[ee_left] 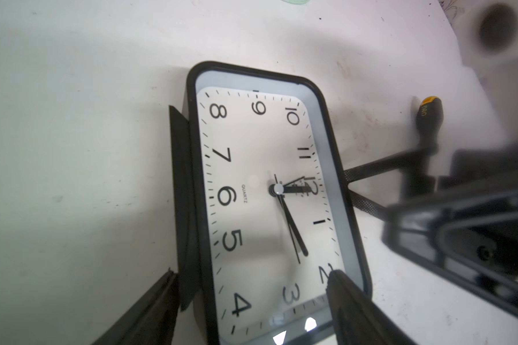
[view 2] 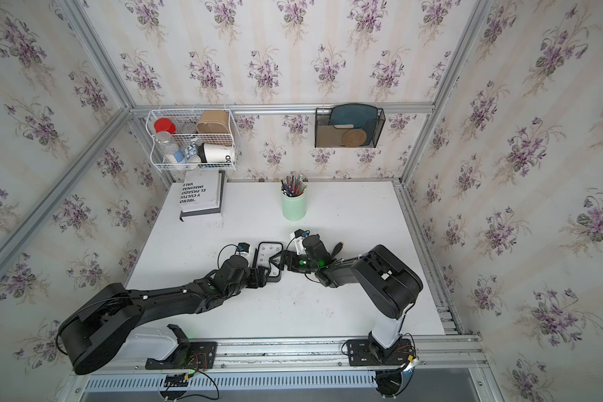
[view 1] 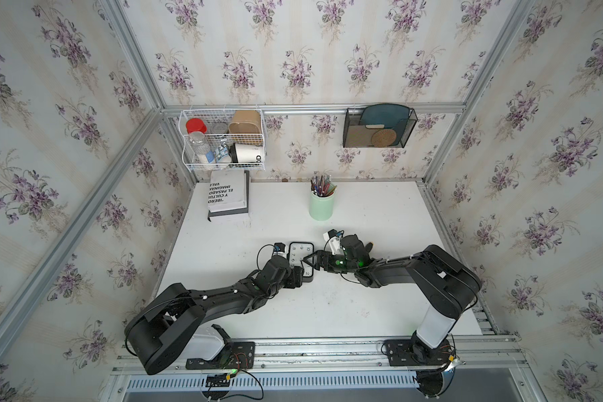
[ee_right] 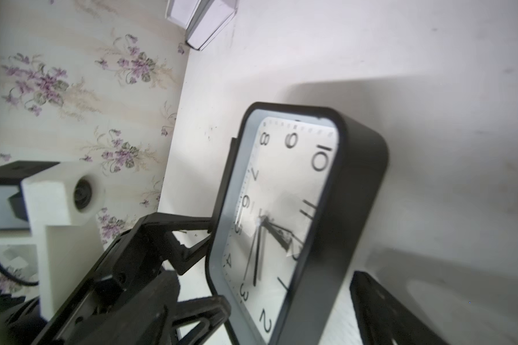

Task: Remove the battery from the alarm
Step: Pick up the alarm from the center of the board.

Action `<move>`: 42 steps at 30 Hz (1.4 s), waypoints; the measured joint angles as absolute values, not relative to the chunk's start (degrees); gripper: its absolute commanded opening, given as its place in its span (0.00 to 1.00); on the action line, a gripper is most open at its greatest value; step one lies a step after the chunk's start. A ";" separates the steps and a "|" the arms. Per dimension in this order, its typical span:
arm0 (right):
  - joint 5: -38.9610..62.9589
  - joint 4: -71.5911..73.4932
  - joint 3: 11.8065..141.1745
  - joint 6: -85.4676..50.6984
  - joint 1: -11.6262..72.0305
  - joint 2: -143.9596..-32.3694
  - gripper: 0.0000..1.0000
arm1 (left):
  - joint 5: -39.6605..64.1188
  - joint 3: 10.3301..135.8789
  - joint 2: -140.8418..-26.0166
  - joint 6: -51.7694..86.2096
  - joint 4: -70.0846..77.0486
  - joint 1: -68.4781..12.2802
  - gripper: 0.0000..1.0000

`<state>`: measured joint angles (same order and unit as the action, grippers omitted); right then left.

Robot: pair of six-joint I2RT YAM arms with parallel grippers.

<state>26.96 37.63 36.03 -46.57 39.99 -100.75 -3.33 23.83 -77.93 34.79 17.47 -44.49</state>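
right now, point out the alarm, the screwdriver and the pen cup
alarm [ee_left: 251, 167]: left wrist view, on its white face
screwdriver [ee_left: 428, 119]: left wrist view, on its black handle below the orange tip
pen cup [view 1: 322, 209]: a top view, on its green outer wall

White bench [view 1: 362, 306]: the alarm [view 1: 298, 251] lies face up near the centre. A stack of books [view 1: 225, 196] sits at eleven o'clock and a green pen cup [view 1: 321, 209] at twelve. A screwdriver [ee_left: 429, 119] lies at the alarm's three o'clock.
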 measured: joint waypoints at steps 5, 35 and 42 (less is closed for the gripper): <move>24.93 39.75 34.57 -49.80 40.66 -101.41 0.94 | -1.02 24.05 -78.63 35.05 19.03 -44.49 0.80; 12.62 57.32 23.44 -71.99 45.41 -99.94 0.80 | 2.04 30.02 -76.66 34.33 18.52 -44.97 0.73; 11.84 55.68 23.42 -72.42 45.43 -99.83 0.57 | 1.89 30.50 -77.03 34.11 17.89 -44.95 0.73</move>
